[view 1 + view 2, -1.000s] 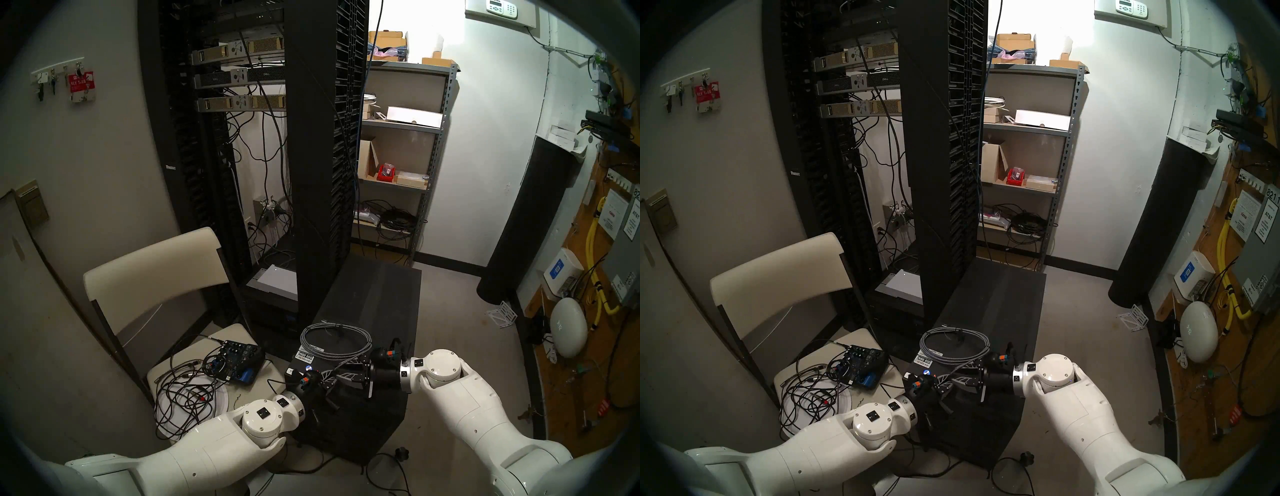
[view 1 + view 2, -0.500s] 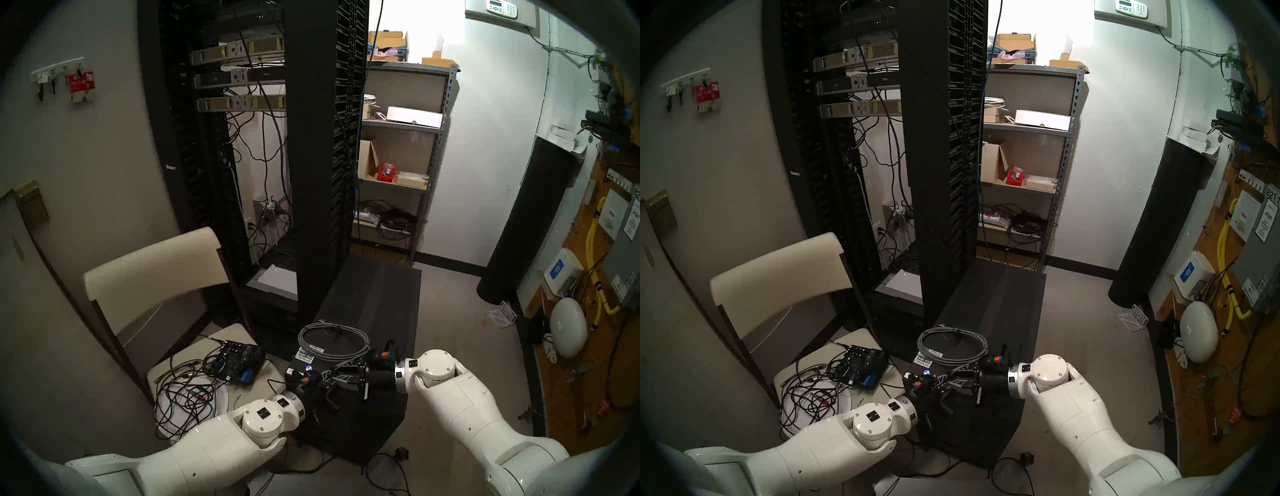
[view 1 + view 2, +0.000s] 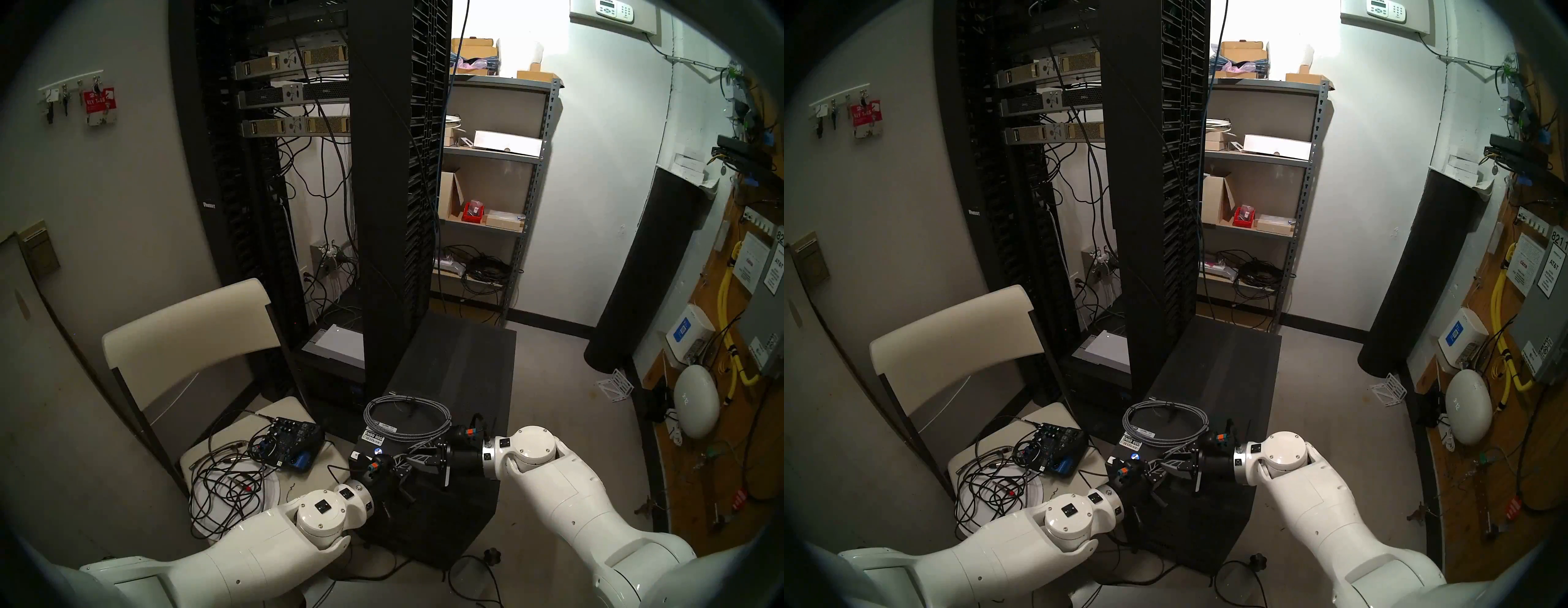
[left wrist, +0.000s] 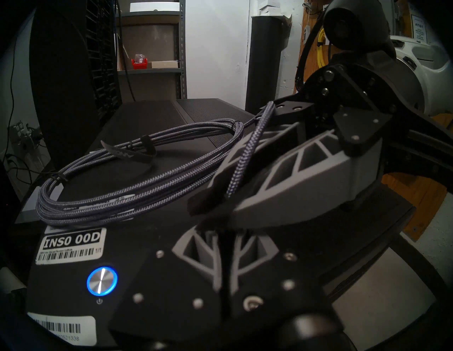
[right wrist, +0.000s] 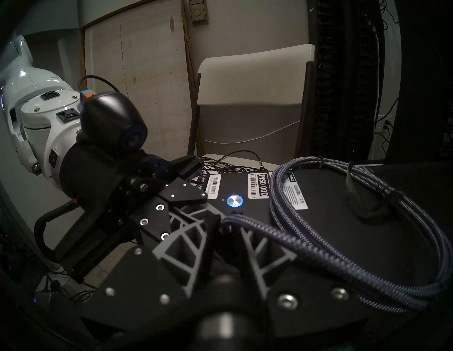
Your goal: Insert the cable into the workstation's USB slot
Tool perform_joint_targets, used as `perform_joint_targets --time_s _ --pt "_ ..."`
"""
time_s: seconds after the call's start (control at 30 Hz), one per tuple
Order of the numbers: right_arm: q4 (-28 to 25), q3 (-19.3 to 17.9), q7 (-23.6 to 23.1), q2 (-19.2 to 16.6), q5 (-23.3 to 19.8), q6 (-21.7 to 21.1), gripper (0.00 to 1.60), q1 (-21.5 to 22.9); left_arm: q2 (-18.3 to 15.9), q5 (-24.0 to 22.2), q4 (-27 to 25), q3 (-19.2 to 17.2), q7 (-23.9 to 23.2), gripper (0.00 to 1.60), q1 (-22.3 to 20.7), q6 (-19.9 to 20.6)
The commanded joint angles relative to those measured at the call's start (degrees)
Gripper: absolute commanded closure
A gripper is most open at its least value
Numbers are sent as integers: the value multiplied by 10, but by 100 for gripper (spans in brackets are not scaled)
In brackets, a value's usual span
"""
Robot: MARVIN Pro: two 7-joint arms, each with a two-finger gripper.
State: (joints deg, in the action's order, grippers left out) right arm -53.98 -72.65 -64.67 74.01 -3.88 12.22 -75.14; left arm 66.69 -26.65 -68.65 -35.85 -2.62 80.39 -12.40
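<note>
The grey braided cable (image 3: 407, 418) (image 4: 122, 186) lies coiled on the matte top of the black workstation (image 3: 458, 373) (image 5: 367, 245), behind its white barcode sticker (image 4: 71, 245). One strand runs forward off the coil to my left gripper (image 3: 403, 462) (image 4: 221, 230), which is shut on the cable's end; the plug is hidden between the fingers. My right gripper (image 3: 418, 456) (image 5: 228, 230) faces the left one tip to tip, its jaws narrow around the same strand with a small gap left. I cannot make out the USB slot.
A lit blue power button (image 4: 101, 280) sits on the top just left of the grippers. At the left, a cream chair (image 3: 186, 331) carries a blue-black audio box (image 3: 292, 441) and tangled black wires. The tall server rack (image 3: 382, 212) stands behind the workstation.
My right gripper has slid left toward the left gripper and its jaws have narrowed around the cable strand. The left arm has stayed put, and the coil has shifted slightly left.
</note>
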Motion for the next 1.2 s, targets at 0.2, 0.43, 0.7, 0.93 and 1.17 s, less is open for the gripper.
perform_joint_targets --time_s 0.2,0.43,0.7,0.93,1.17 --pt "-15 3 4 2 5 -16 160 6 -6 2 -2 -5 9 160 -1 5" --pt "-16 4 4 0 7 -16 160 5 -8 8 -6 -4 16 160 0 5" --pt "-16 3 3 -1 6 -15 160 5 -7 10 -12 -8 23 88 2 4" --pt "-20 2 2 -2 4 -18 160 3 -12 14 -21 -8 28 1 1 5" --pt "-16 3 0 -2 4 -15 160 4 -49 2 -53 -13 3 0 2 19"
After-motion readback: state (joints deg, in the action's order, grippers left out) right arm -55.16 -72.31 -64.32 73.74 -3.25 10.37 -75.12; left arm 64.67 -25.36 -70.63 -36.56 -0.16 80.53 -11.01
